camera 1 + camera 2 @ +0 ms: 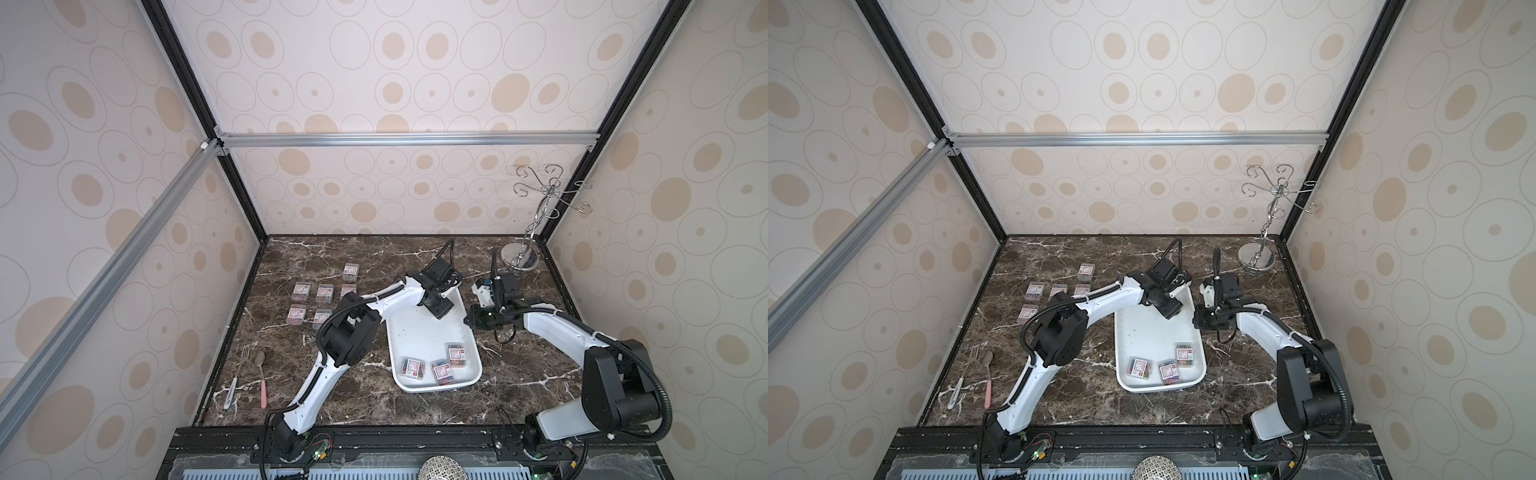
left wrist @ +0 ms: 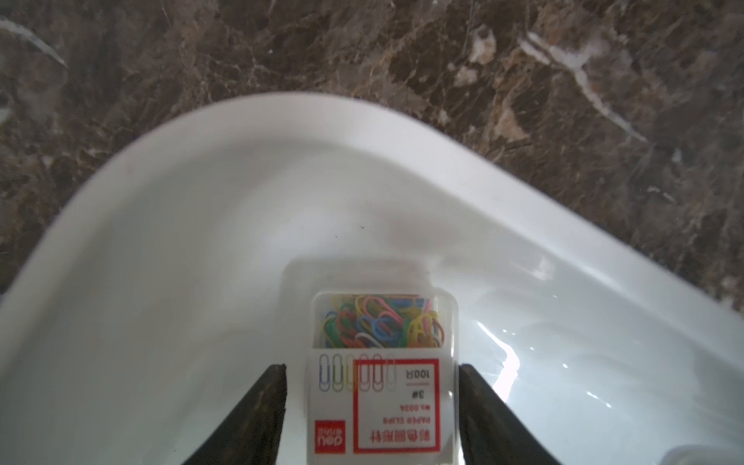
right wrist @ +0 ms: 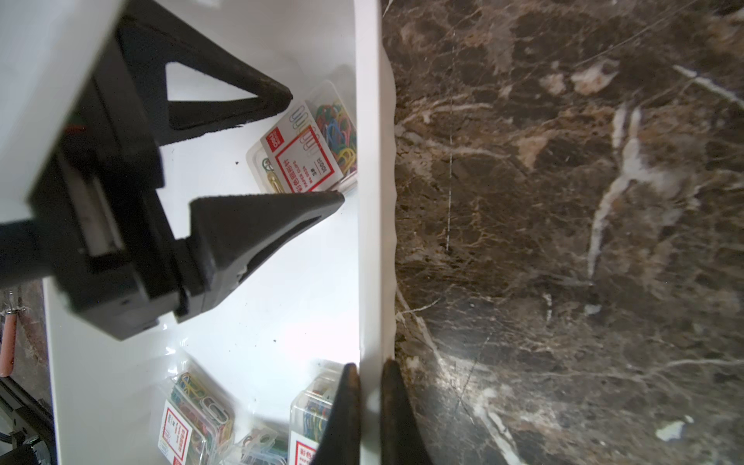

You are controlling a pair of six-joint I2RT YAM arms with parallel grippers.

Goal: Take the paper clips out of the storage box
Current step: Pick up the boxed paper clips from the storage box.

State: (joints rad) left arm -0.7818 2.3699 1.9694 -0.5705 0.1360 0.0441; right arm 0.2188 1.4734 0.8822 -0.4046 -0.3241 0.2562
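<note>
Three boxes of paper clips [image 1: 436,368] are seen at the near end of the storage box [image 1: 419,336]. Its right rim is pinched tight by the right gripper [image 3: 368,368]. In the far corner, one more clip box [image 2: 382,362] is sat between the open fingers of the left gripper [image 2: 372,368], with a small gap on one side. More boxes [image 1: 318,293] are laid out on the table [image 1: 374,257] to the left.
</note>
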